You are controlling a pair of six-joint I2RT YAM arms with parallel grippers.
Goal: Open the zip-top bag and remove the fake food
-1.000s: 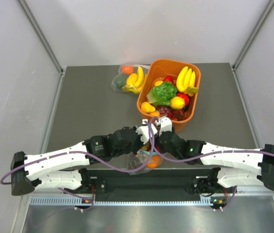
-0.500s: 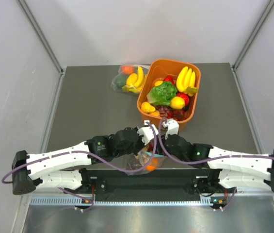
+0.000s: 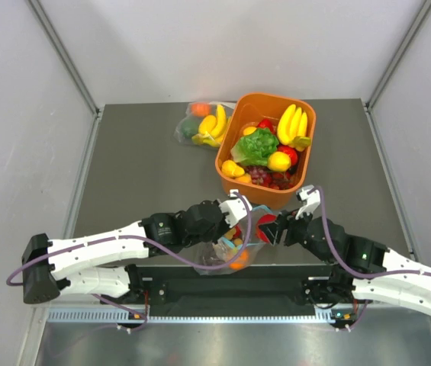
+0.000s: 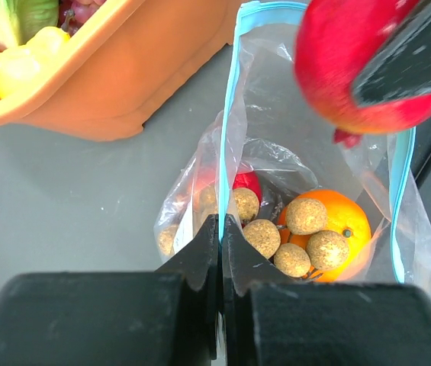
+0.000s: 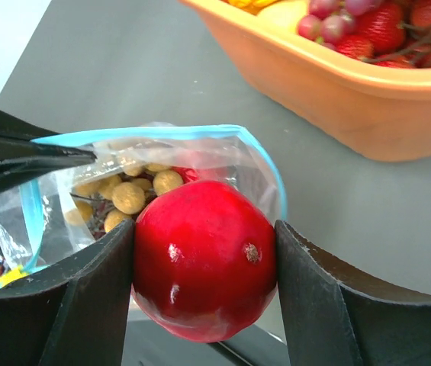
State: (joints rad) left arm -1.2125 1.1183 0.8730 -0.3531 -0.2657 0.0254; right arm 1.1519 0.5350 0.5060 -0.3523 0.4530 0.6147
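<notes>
The zip-top bag (image 3: 233, 252) lies at the table's near edge, its teal mouth gaping wide. My left gripper (image 4: 221, 222) is shut on the bag's (image 4: 275, 107) left zip edge. Inside the bag are the tan longan bunch (image 4: 292, 237), the orange (image 4: 345, 224) and a small red piece (image 4: 248, 184). My right gripper (image 5: 204, 229) is shut on the red pomegranate (image 5: 204, 263), which hangs just outside the bag's mouth (image 5: 154, 134). In the top view the pomegranate (image 3: 268, 229) sits right of the bag, in the right gripper (image 3: 273, 229). The longans (image 5: 128, 196) show through the plastic.
The orange basket (image 3: 265, 195) full of fake fruit, bananas and lettuce stands just beyond both grippers; its wall (image 5: 368, 84) is close ahead of the right wrist. A second clear bag with bananas (image 3: 204, 126) lies at the back, left of the basket. Enclosure walls stand on both sides.
My right gripper has drawn back out of the bag's mouth and swung to the right, carrying the red pomegranate. The left gripper has kept its pinch on the bag's edge.
</notes>
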